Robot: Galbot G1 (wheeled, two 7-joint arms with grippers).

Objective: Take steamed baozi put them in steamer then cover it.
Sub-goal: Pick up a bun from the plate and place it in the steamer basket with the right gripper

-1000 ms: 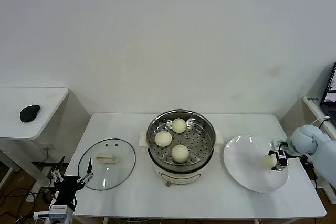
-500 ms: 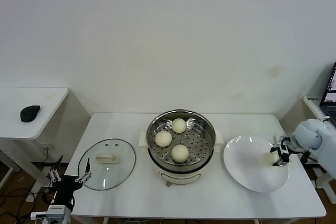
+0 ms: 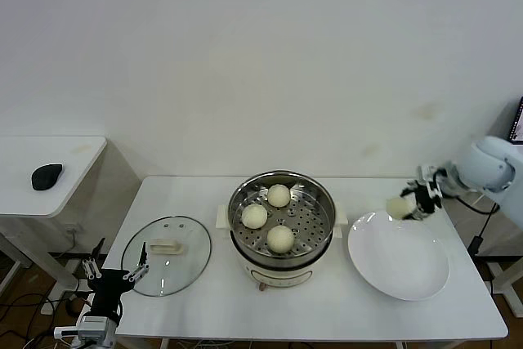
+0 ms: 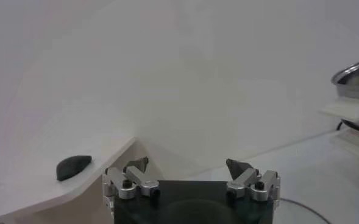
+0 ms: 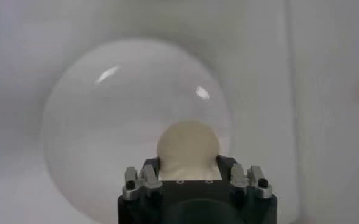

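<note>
The steel steamer (image 3: 281, 215) stands mid-table on its white base with three cream-white baozi (image 3: 280, 238) on its perforated tray. My right gripper (image 3: 406, 204) is shut on the fourth baozi (image 3: 397, 206) and holds it in the air above the far rim of the white plate (image 3: 398, 259), to the right of the steamer. In the right wrist view the baozi (image 5: 187, 148) sits between the fingers, with the plate (image 5: 106, 128) below. The glass cover (image 3: 167, 266) lies flat on the table left of the steamer. My left gripper (image 3: 114, 274) is open and parked at the table's front left corner.
A white side table (image 3: 49, 171) with a black mouse (image 3: 46, 176) stands at the far left. The steamer's white side handles (image 3: 221, 218) stick out at its sides. A screen edge shows at the far right.
My right gripper has lifted the baozi off the plate and carried it up and toward the steamer. The plate is now bare. The left arm has hardly moved.
</note>
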